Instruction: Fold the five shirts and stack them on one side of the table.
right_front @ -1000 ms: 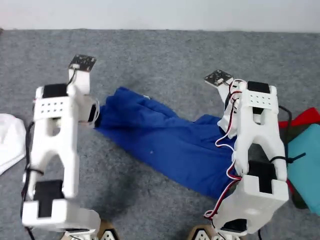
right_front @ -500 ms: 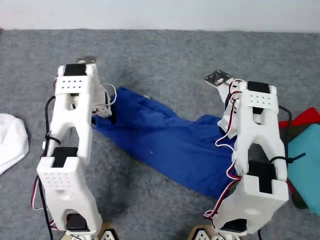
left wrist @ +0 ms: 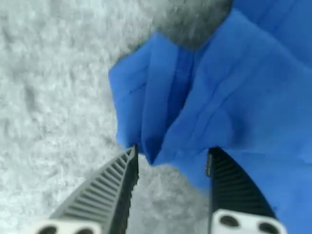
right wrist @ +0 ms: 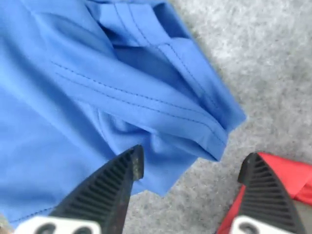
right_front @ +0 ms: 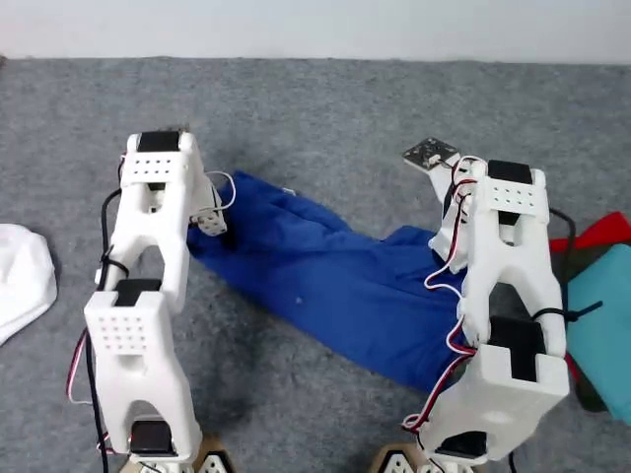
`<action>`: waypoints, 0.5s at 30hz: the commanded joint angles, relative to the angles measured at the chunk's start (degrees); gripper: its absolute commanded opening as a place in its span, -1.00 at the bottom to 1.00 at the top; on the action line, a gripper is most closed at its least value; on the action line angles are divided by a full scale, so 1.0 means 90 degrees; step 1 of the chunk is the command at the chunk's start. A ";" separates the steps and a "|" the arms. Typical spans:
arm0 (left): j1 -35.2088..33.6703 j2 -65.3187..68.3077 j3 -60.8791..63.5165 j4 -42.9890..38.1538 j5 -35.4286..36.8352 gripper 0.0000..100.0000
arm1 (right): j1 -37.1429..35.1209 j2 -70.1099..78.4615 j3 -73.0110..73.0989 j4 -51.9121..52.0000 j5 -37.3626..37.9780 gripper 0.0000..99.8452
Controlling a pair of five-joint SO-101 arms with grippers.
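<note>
A crumpled blue shirt [right_front: 325,271] lies slantwise across the grey table, between the two arms. My left gripper [left wrist: 171,157] is open right over the shirt's left corner [left wrist: 146,92], one finger on each side of a folded edge. In the high view that arm's head [right_front: 202,212] sits at the shirt's left end. My right gripper [right wrist: 192,163] is open over the shirt's right hemmed corner [right wrist: 195,117], with a red cloth [right wrist: 287,183] beside one finger. A white shirt [right_front: 25,276] lies at the table's left edge.
At the right edge a teal cloth [right_front: 601,315] and a red cloth [right_front: 601,234] lie next to the right arm [right_front: 508,296]. Bare grey carpet [right_front: 325,118] stretches behind the blue shirt up to the white wall.
The left arm has swung right and down, from beside the shirt's left end to directly over its corner. The right arm and the shirt have stayed still.
</note>
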 commanded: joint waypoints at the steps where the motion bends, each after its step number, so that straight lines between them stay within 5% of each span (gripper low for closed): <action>1: 0.0029 0.0166 -0.0874 0.0127 0.0068 -0.63 | 0.0015 -0.0044 -0.0352 0.0015 -0.0029 -0.37; 8: 0.0078 0.0713 -0.1871 0.0215 -0.0147 -0.97 | -0.0034 -0.0044 -0.0352 -0.0005 -0.0029 -0.37; 15: 0.0078 0.0742 -0.1919 0.0225 -0.0440 -0.97 | -0.0112 -0.0034 -0.0352 -0.0005 -0.0029 -0.37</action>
